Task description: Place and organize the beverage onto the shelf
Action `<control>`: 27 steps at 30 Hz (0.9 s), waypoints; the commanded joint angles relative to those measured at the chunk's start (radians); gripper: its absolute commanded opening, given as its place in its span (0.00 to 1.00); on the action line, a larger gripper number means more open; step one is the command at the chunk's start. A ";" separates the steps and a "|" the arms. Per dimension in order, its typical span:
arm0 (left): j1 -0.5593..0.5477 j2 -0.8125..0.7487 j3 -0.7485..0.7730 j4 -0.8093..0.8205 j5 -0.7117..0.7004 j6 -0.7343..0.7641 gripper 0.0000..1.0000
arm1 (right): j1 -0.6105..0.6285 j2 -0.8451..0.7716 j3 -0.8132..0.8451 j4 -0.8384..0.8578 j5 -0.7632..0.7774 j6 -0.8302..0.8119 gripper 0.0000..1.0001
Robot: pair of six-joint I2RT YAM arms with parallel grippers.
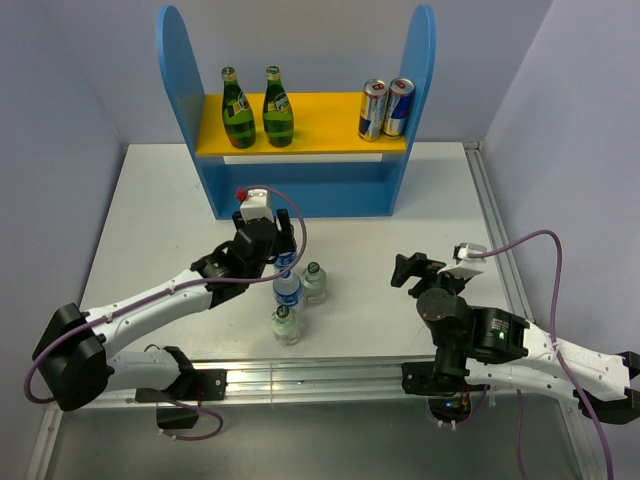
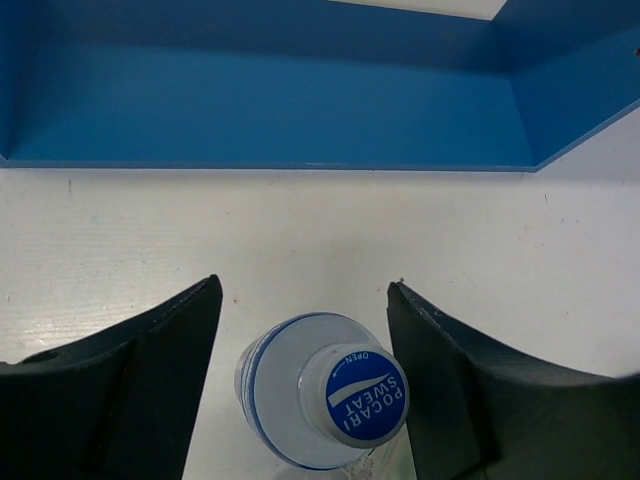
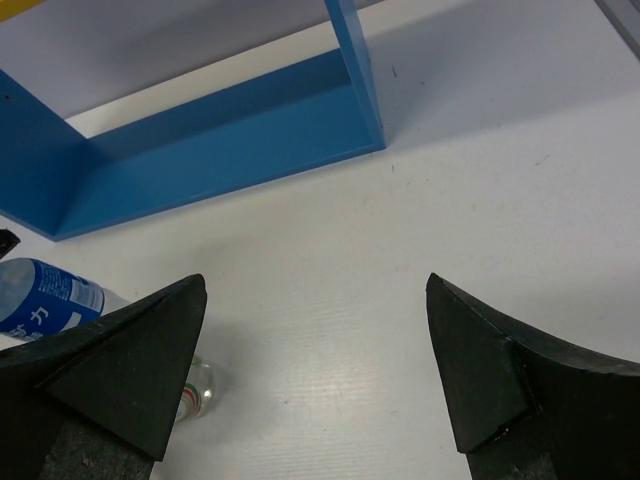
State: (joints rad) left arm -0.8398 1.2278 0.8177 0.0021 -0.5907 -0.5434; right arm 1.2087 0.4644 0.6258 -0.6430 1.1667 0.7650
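Note:
The shelf stands at the back of the table. Its yellow upper board holds two green glass bottles and two Red Bull cans. Its blue base is bare. A Pocari Sweat bottle stands upright on the table. My left gripper is open around its upper part. In the left wrist view the open jaws straddle the bottle's blue cap, which is close to the right finger. My right gripper is open and empty over bare table.
Two small clear bottles with green caps stand by the Pocari bottle, one to its right and one in front of it. The right wrist view shows the Pocari bottle and one clear bottle at the picture's left. A metal rail runs along the table's right edge.

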 commanded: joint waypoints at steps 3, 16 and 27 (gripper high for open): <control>-0.031 -0.001 0.040 0.010 -0.043 -0.010 0.69 | 0.006 -0.003 -0.012 0.023 0.036 0.007 0.97; -0.076 0.042 0.060 -0.040 -0.109 -0.021 0.58 | 0.008 0.000 -0.014 0.025 0.034 0.005 0.97; -0.081 0.070 0.084 -0.054 -0.146 -0.023 0.00 | 0.006 0.000 -0.014 0.025 0.036 0.007 0.97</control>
State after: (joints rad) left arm -0.9134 1.2861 0.8616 -0.0410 -0.7269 -0.5411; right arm 1.2087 0.4644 0.6163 -0.6403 1.1667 0.7643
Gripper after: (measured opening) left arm 0.395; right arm 0.972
